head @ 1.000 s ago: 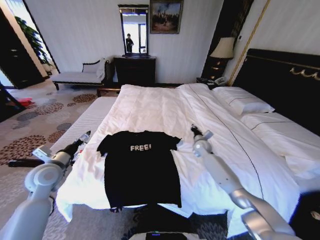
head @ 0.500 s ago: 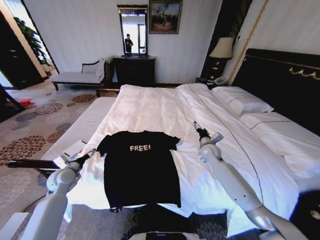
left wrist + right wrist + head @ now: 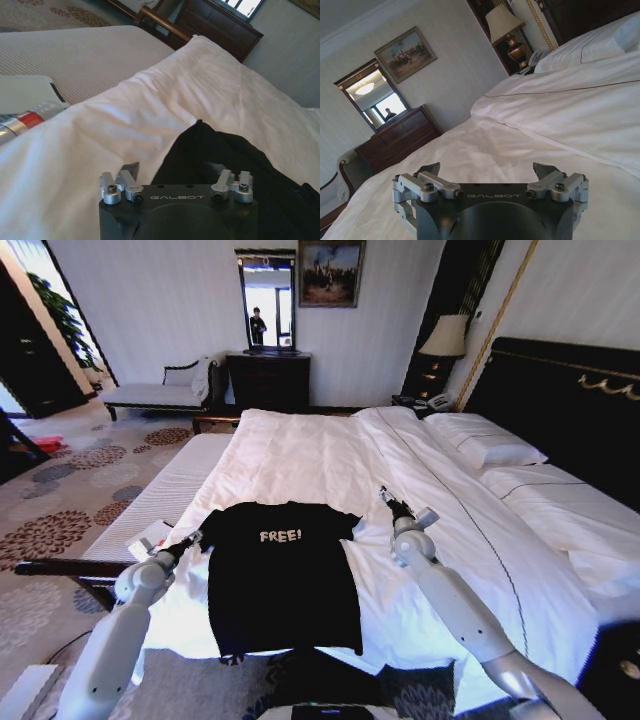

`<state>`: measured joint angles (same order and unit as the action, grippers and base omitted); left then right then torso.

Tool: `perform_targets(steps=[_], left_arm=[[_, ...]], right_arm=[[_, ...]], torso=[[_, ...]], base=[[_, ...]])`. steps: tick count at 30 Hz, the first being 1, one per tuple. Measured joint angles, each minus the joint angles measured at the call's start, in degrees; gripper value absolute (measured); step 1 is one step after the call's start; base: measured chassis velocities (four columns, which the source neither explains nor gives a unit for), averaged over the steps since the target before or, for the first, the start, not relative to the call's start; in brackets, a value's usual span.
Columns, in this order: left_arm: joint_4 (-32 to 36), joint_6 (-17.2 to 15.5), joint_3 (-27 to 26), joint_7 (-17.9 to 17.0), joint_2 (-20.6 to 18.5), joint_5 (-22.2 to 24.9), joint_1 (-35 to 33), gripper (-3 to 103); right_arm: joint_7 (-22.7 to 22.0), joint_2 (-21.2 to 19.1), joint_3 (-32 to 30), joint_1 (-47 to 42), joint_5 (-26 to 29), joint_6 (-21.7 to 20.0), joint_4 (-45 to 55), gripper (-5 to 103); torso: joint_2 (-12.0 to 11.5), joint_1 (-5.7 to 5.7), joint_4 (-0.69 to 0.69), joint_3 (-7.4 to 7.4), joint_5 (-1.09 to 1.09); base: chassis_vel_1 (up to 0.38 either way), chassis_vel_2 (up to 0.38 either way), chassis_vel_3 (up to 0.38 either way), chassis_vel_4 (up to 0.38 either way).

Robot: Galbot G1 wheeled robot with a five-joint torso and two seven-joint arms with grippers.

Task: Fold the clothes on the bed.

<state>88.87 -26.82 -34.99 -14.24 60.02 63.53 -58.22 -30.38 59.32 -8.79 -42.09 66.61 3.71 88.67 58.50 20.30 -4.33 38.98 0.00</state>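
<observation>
while the black t-shirt [image 3: 283, 575] lies flat and unfolded near the foot edge of the bed [image 3: 330, 455], the left gripper [image 3: 190, 541] is closing at its left sleeve and the right gripper [image 3: 384, 497], jaws apart, hangs just off the right sleeve. i judge this the start of the grasp: the right one still needs to descend and pinch the fabric.

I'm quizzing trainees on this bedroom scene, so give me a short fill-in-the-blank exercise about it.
1. The white word on the black T-shirt reads ____.
2. The left gripper is at the shirt's ____ sleeve.
3. The right gripper, fingers open, hovers over the white ____.
4. The T-shirt lies ____ on the bed.

Missing words: FREE!; left; duvet; flat
</observation>
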Motion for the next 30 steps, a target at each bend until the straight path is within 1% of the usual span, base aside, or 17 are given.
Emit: perform_targets(steps=[3,4,5,6,7,9,10,13,15,18,19,30], left_arm=[[-0.8,0.2,0.7,0.1,0.4,-0.3,0.6,70],[-1.2,0.4,1.0,0.3,0.6,-0.8,0.9,53],[-1.2,0.4,1.0,0.3,0.6,-0.8,0.9,53],[-1.5,0.5,1.1,0.4,0.7,-1.1,0.9,48],[-1.7,0.8,1.1,0.5,0.8,-1.3,1.0,48],[-1.7,1.1,0.9,0.6,1.1,-1.4,1.1,37],[-1.7,1.1,0.9,0.6,1.1,-1.4,1.1,37],[-1.2,1.3,-0.6,0.6,1.1,-1.1,1.1,21],[-1.2,1.4,-1.0,0.6,1.0,-1.0,1.1,21],[-1.2,1.6,-2.3,0.8,0.4,-0.7,1.1,5],[-1.4,1.7,-2.6,0.8,0.2,-0.6,1.2,2],[-5.8,2.3,-4.5,1.3,-1.8,0.3,4.7,0]], right_arm=[[0.0,0.0,0.0,0.0,0.0,0.0,-0.3,100],[0.1,0.0,-0.1,0.0,0.0,0.0,-0.4,100],[0.1,0.0,-0.1,0.0,0.0,0.0,-0.4,100],[0.1,-0.1,-0.1,0.0,0.0,0.0,-0.6,100],[0.2,-0.1,-0.1,-0.1,0.0,0.0,-0.7,100],[0.3,-0.1,-0.2,-0.1,0.0,0.0,-1.1,100],[0.3,-0.1,-0.2,-0.1,0.0,0.0,-1.1,100],[0.4,-0.1,-0.2,-0.1,-0.1,0.0,-1.6,100],[0.4,-0.1,-0.2,-0.1,-0.1,0.0,-1.6,100],[0.4,0.1,0.0,0.0,-0.2,0.0,-1.8,100],[0.4,0.2,0.0,0.0,-0.2,0.0,-1.9,100],[0.5,1.1,1.2,0.6,-0.5,-0.2,-2.2,100]], torso=[[0.0,0.00,0.00,0.00,0.00],[0.0,0.00,0.01,0.00,0.00],[0.0,0.00,0.01,0.00,0.00],[0.0,0.00,0.02,0.00,0.00],[0.0,0.00,0.01,0.00,0.00],[0.0,0.00,0.00,-0.01,0.00],[0.0,0.00,0.00,-0.01,0.00],[0.0,0.00,0.00,-0.01,0.00],[0.0,0.00,0.01,-0.01,0.00],[0.0,0.00,0.01,-0.01,0.00],[0.0,0.00,0.02,-0.01,0.00],[0.0,0.00,-0.01,-0.01,-0.01]], base=[[0.000,0.000,0.000,0.000],[0.000,0.000,0.000,0.000],[0.000,0.000,0.000,0.000],[0.000,0.000,0.000,0.000],[0.000,0.000,0.000,0.000],[0.000,0.000,0.000,0.000],[0.000,0.000,0.000,0.000],[0.000,0.000,0.000,0.000],[0.000,0.000,0.000,0.000],[0.000,0.000,0.000,0.000],[0.000,0.000,0.000,0.000],[0.000,0.000,0.000,0.000]])
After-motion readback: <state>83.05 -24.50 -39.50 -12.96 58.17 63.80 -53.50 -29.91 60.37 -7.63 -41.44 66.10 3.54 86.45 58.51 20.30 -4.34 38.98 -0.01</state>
